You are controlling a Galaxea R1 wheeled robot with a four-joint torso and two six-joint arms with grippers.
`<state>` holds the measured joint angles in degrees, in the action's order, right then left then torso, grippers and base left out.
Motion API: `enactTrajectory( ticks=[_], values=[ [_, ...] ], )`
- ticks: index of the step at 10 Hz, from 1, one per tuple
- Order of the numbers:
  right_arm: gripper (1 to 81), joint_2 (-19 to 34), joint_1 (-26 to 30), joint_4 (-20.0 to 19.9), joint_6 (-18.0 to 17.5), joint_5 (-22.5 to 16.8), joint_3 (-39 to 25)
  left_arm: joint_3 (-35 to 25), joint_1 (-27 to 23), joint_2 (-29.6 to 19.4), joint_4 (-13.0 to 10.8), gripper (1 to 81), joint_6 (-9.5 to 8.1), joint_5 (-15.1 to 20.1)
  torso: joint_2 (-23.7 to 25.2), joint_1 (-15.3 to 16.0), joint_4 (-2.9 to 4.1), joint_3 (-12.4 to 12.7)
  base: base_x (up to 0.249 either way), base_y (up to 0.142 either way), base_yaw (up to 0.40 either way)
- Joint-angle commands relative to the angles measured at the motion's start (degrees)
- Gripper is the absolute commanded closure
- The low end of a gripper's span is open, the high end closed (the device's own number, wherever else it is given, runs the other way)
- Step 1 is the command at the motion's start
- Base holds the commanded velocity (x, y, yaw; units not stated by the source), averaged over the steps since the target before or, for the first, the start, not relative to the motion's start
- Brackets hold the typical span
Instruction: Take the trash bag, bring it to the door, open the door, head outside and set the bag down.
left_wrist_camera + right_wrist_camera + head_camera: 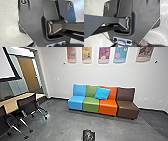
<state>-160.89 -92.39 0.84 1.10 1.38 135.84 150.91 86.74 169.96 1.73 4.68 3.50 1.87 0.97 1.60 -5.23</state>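
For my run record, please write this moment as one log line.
place: room | seat row: blue, green, orange, brown, near wall | cushion: blue, across green and orange | left: wooden door, table, black chairs

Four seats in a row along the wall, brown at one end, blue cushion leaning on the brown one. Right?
The blue cushion leans where the green seat and orange seat meet, as the head view shows, not on the brown seat, which does end the row of four along the wall.
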Motion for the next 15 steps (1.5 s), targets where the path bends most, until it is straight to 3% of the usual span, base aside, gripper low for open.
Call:
enactTrajectory(
  ticks=[1,15],
  values=[
    [1.0,0.37,1.81,-0.05,0.05,-3.66,-0.59,-0.08,-2.05,-0.32,0.47,1.0,0.42,3.88,0.00,0.00,0.00,0.00,0.118,0.000,0.000],
    [1.0,0.37,2.34,-0.23,-0.04,-3.58,-0.50,0.00,-1.96,-0.06,0.03,1.0,0.42,3.97,0.00,0.00,0.00,0.00,0.116,0.000,0.000]
  ],
)
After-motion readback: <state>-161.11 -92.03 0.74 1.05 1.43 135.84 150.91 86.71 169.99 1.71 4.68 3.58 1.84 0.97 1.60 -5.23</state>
